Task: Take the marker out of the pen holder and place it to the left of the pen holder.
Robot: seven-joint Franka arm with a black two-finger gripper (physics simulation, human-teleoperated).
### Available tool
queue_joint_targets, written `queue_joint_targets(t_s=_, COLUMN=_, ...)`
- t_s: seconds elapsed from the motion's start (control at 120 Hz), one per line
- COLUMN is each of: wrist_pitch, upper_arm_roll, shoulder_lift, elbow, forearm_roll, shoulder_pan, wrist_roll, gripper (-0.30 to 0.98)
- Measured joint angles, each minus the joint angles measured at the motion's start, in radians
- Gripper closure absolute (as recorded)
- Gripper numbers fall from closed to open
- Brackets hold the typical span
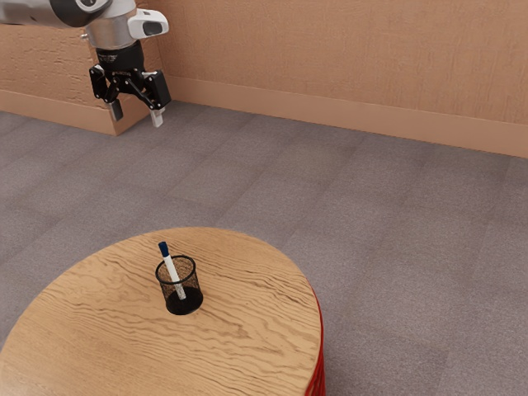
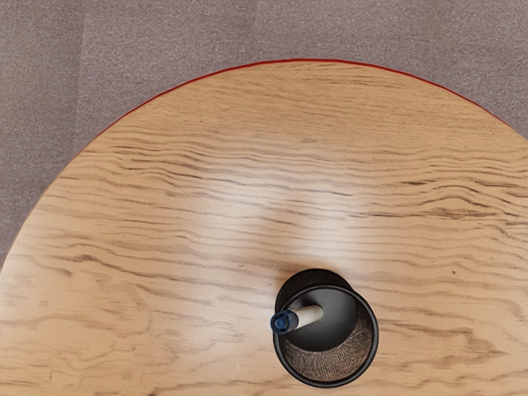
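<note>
High at the upper left of the exterior view, the gripper (image 1: 137,118) is open, its two fingers apart with nothing between them, well above the tabletop. The black mesh pen holder (image 1: 183,304) stands upright on the round wooden table. A white marker (image 1: 172,271) with a dark blue cap leans inside it, the cap sticking out above the rim. In the wrist view the pen holder (image 2: 368,349) is seen from above, with the marker (image 2: 308,316) tilted so its blue cap reaches over the rim.
The round wooden table (image 1: 256,330) has a red edge, and wood surface surrounds the pen holder. Grey carpet (image 1: 396,247) lies beyond the table, and a tan wall (image 1: 346,58) with a baseboard rises behind.
</note>
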Motion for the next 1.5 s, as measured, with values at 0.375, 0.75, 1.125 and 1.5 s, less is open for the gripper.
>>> queue_joint_targets(t_s=0.375, wrist_pitch=0.0, upper_arm_roll=0.0, shoulder_lift=-0.001, elbow=0.002, forearm_roll=-0.002, shoulder_pan=0.002, wrist_roll=0.0, gripper=0.0)
queue_joint_targets(t_s=0.75, wrist_pitch=-0.001, upper_arm_roll=-0.029, shoulder_lift=0.476, elbow=0.058, forearm_roll=-0.016, shoulder_pan=0.23, wrist_roll=0.014, gripper=0.0)
queue_joint_targets(t_s=1.125, wrist_pitch=0.12, upper_arm_roll=-0.015, shoulder_lift=0.132, elbow=-0.408, forearm_roll=-0.285, shoulder_pan=0.183, wrist_roll=-0.061, gripper=0.0)
queue_joint_targets(t_s=1.5, wrist_pitch=0.475, upper_arm_roll=-0.016, shoulder_lift=0.168, elbow=-0.546, forearm_roll=-0.413, shoulder_pan=0.158, wrist_roll=-0.081, gripper=0.0)
